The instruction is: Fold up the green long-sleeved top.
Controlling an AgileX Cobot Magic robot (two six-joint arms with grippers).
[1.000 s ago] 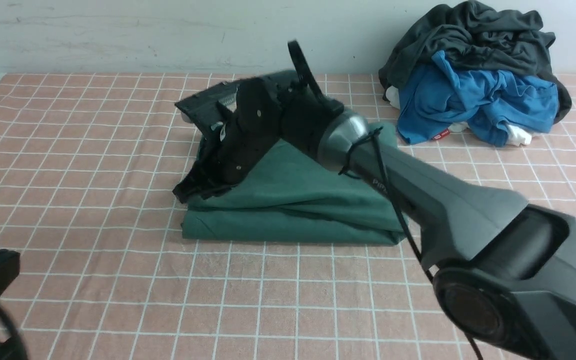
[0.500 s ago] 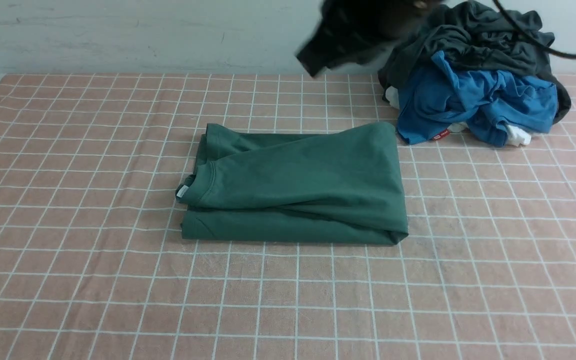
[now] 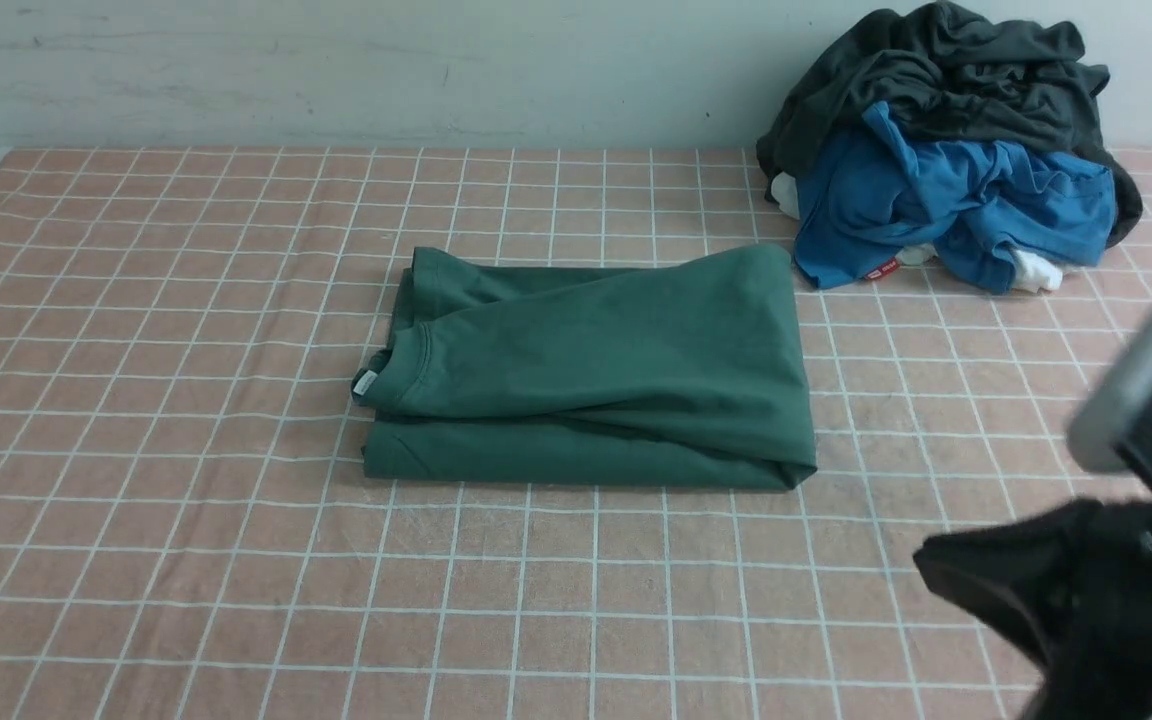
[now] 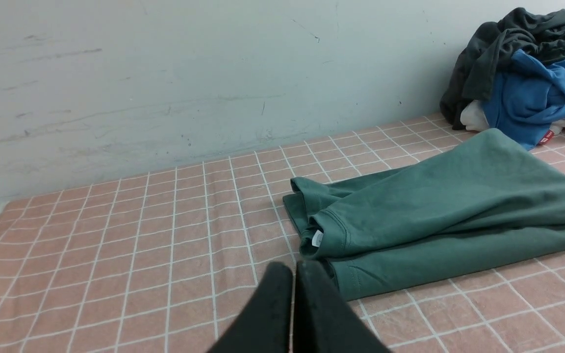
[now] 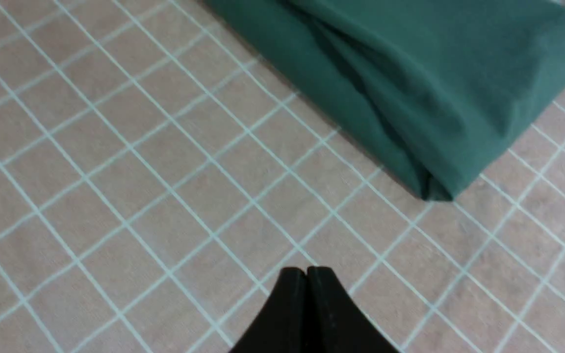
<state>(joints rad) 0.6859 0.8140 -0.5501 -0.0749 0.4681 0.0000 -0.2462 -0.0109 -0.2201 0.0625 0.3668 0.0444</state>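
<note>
green top (image 3: 586,370) folded, checked cloth (image 3: 186,560)

Robot laundry-folding test bench, pink white-gridded cloth table cover (image 3: 186,560), bare scuffed pale grey wall (image 3: 336,70), heap of dark grey and blue garments (image 3: 946,150) at far right corner

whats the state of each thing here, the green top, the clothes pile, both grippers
green long-sleeved top: folded into a rectangle, flat on the checked cloth, nothing touching it
clothes pile: unfolded, heaped against the wall, a dark garment over a blue one
left gripper: shut, empty, well away from the top
right gripper: shut, empty, above bare cloth, apart from the top's corner
</note>
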